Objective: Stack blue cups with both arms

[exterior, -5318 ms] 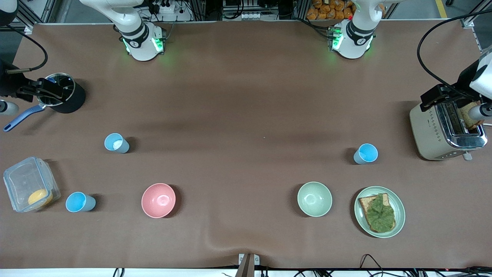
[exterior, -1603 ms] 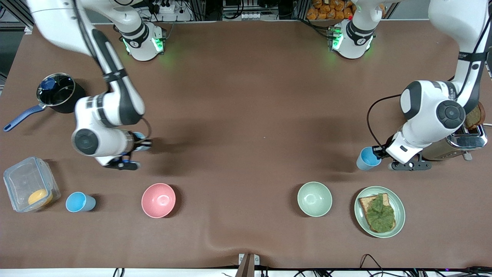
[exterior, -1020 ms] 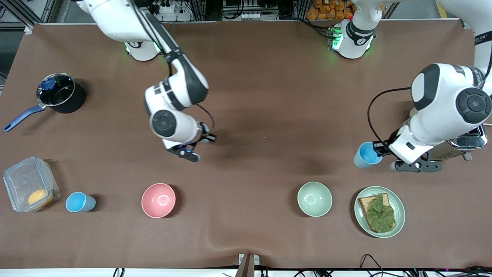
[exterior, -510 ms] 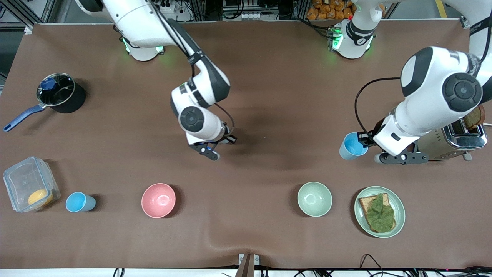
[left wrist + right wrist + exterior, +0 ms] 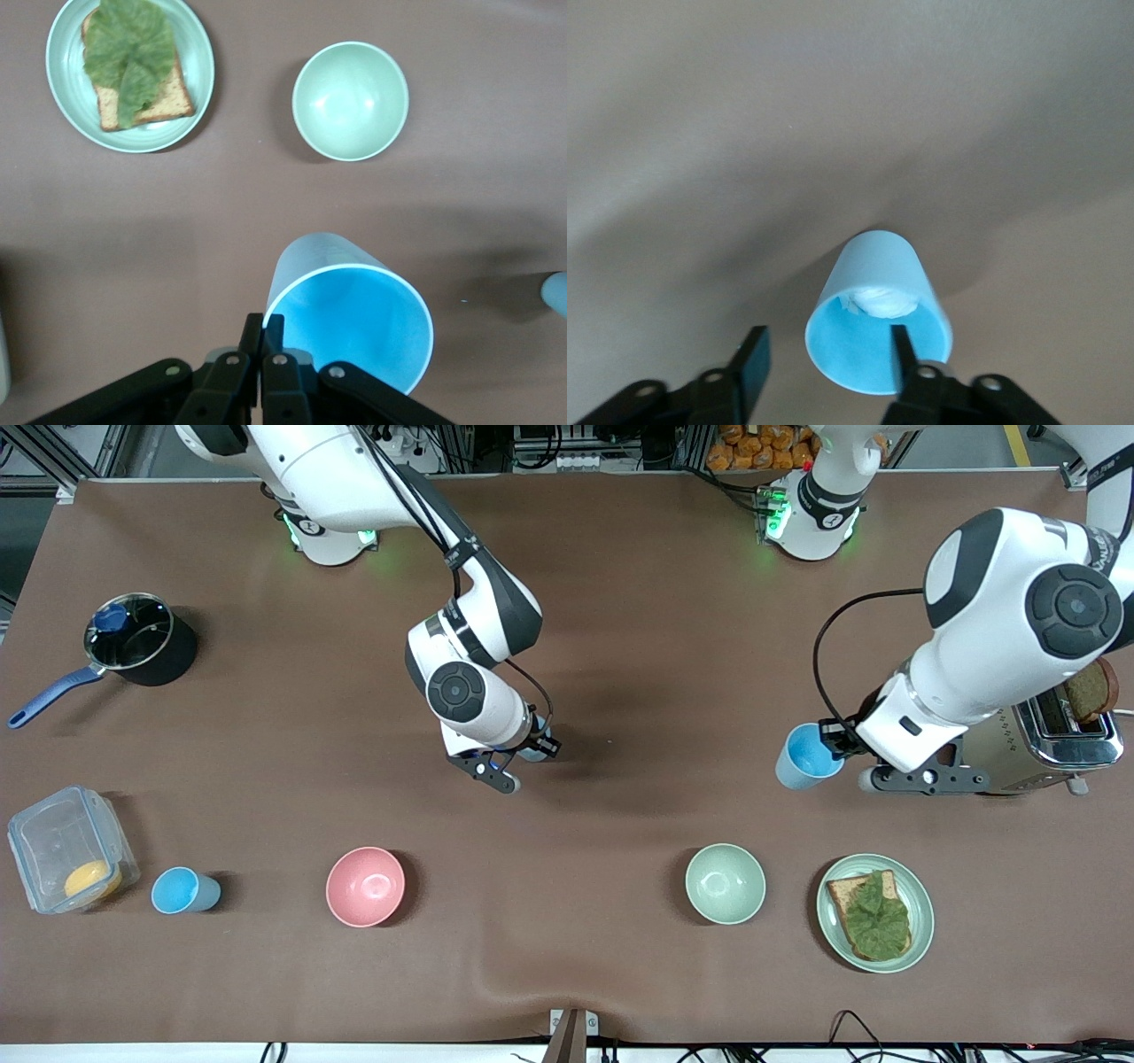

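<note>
Blue plastic sets the job. One blue cup hangs from the left end effector, whose fingers are pinched tight on the rim wall, one inside and one outside. That rim pinch keeps the cup's base free, so it can drop into another cup. The cup looks tilted and seems clear of the desk. It is over bare cloth, with the toaster close by the wrist.

A second blue cup sits directly under the right end effector, near the middle of the desk. Its mouth is up and a white lump, which I cannot identify, lies in its bottom. The right fingers stand apart and straddle the rim. One is over the mouth and the other is outside the wall with a visible gap, so nothing is clamped. The cup's shadow meets its base, so I judge that it stands on the desk as the receiving cup.

Between the two end effectors the cloth is bare, a straight lane for the left arm's carry. The pale green bowl and the plate of toast and lettuce lie below the left end effector's path, near but clear. The right fingers crowd the receiving mouth and would need to clear it first. A third blue cup stands well away from both end effectors, beside the plastic container and well apart from the pink bowl.
</note>
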{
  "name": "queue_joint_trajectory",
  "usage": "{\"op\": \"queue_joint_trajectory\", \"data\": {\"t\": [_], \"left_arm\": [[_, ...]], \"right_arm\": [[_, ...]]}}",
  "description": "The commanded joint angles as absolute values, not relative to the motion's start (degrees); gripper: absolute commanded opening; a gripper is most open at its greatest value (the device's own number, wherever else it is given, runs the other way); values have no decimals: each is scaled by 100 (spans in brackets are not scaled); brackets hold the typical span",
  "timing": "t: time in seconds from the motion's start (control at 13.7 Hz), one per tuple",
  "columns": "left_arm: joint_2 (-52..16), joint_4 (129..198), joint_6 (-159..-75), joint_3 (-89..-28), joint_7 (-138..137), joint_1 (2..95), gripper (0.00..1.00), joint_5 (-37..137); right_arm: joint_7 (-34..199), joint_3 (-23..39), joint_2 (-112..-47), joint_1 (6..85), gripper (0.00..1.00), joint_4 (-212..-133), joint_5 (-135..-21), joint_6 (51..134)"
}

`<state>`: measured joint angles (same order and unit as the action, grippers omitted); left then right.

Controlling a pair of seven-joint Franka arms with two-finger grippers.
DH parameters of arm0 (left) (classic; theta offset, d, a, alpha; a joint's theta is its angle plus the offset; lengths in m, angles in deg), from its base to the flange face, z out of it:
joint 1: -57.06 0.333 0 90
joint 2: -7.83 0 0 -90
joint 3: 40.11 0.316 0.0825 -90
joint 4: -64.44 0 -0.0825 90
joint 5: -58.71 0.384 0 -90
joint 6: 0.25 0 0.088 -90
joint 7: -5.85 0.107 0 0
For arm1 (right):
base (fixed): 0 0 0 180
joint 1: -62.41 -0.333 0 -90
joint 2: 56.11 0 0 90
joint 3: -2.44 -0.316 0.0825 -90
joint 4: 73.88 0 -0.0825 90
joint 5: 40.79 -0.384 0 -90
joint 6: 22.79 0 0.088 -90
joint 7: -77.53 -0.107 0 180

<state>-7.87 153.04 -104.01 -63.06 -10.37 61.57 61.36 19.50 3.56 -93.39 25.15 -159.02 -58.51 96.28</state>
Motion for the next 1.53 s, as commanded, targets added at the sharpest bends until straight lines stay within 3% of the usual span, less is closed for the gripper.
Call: {"op": "queue_joint_trajectory", "data": {"t": [0.0, 0.44, 0.73, 0.95, 1.17, 1.46], "left_arm": [[-764, 15225, -10291, -6472, -1365, 6172, 0, 6029], [-1062, 15119, -10317, -6780, -2709, 5664, 0, 6038], [-1378, 15084, -10807, -6771, -4324, 4733, 0, 6046], [-1983, 14672, -11282, -6727, -5528, 3943, 0, 6099], [-2415, 14539, -12028, -6517, -6427, 3257, 0, 6117], [-2670, 14565, -12171, -5753, -6640, 2254, 0, 6274]], "right_arm": [[2013, 394, -9320, 2777, 100, -15221, -5872, 8632], [3961, 394, -8890, 3796, 100, -15176, -5337, 7515], [5202, 402, -8513, 4446, 100, -15193, -5028, 6601], [5791, 394, -8205, 4983, 100, -15193, -4975, 5976], [6476, 394, -7941, 5449, 100, -15202, -4590, 5493], [6988, 438, -7099, 5809, 100, -15561, -4378, 5455]]}}
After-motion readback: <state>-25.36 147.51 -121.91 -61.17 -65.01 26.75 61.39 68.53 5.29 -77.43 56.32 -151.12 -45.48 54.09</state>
